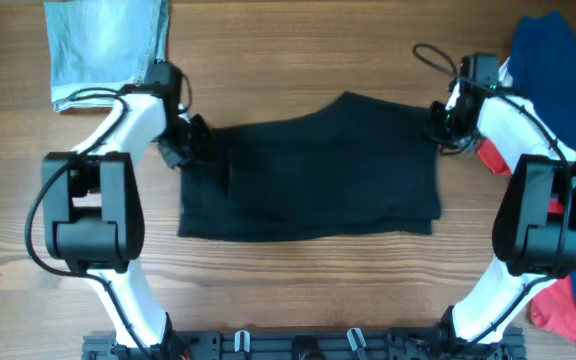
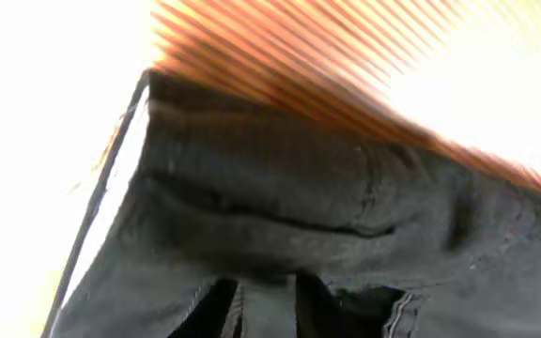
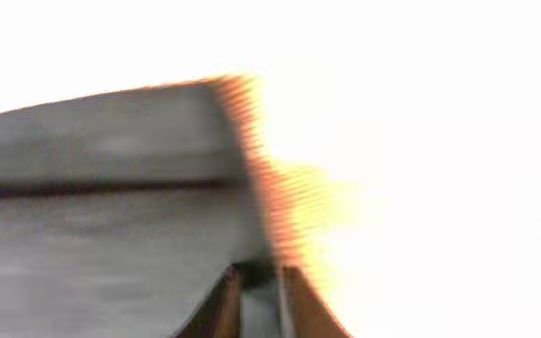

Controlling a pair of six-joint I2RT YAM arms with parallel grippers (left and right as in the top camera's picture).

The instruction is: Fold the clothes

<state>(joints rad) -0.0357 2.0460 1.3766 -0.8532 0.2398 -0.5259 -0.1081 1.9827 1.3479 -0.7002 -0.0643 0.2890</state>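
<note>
On the tabletop [image 1: 298,50] lie black shorts [image 1: 313,175], left claw [image 1: 183,142] and right claw [image 1: 445,123] at their far corners (pinching or not, cannot tell).

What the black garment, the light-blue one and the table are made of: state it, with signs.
Black garment: matte woven cloth, maybe cotton; soft creases, stitched seams. Light-blue garment: faded denim, apparently; mottled wash. Table: wood or wood-look laminate; grain lines.

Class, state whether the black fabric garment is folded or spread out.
Folded, apparently: the black fabric garment shows stacked, offset edges at its lower right corner in the overhead view.
</note>
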